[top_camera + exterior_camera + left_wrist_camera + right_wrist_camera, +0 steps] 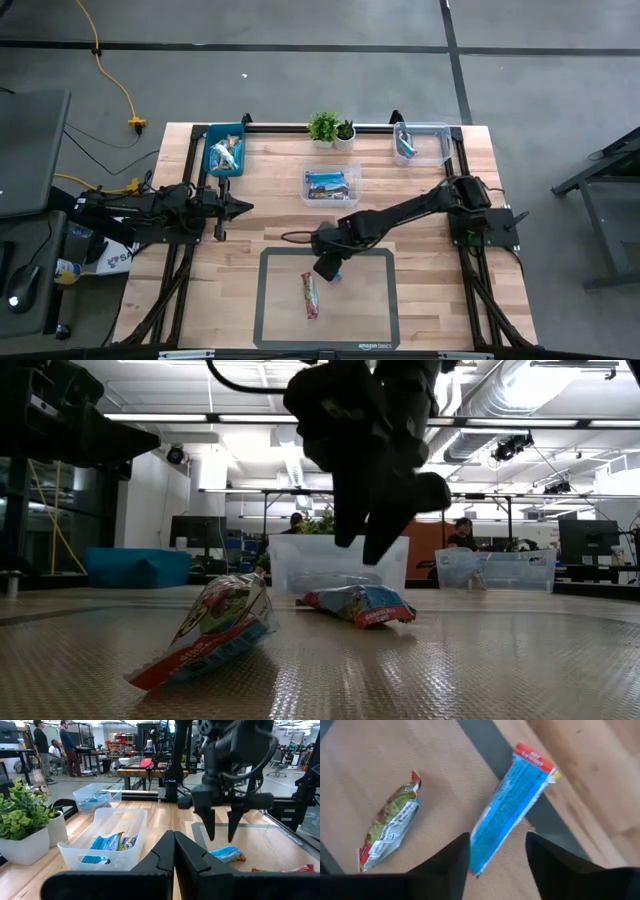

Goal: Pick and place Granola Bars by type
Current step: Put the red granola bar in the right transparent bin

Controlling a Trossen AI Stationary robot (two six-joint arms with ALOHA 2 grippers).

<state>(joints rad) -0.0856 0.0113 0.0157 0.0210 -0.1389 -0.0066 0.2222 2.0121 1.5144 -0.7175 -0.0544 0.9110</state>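
The right gripper (497, 855) is hovering with its fingers spread over a slim light-blue foil-wrapped granola bar (512, 805), which is lying on the grey-bordered mat (270, 300) near its upper edge, apparently lining up to straddle it. A red-and-green wrapped bar (309, 295) is lying mid-mat, awaiting sorting. The left gripper (235, 207) is waiting closed and empty, near the blue bin (213, 135)

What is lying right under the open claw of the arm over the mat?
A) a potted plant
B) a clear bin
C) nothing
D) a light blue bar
D: in the right wrist view the light blue bar lies between the right tool's spread fingers.
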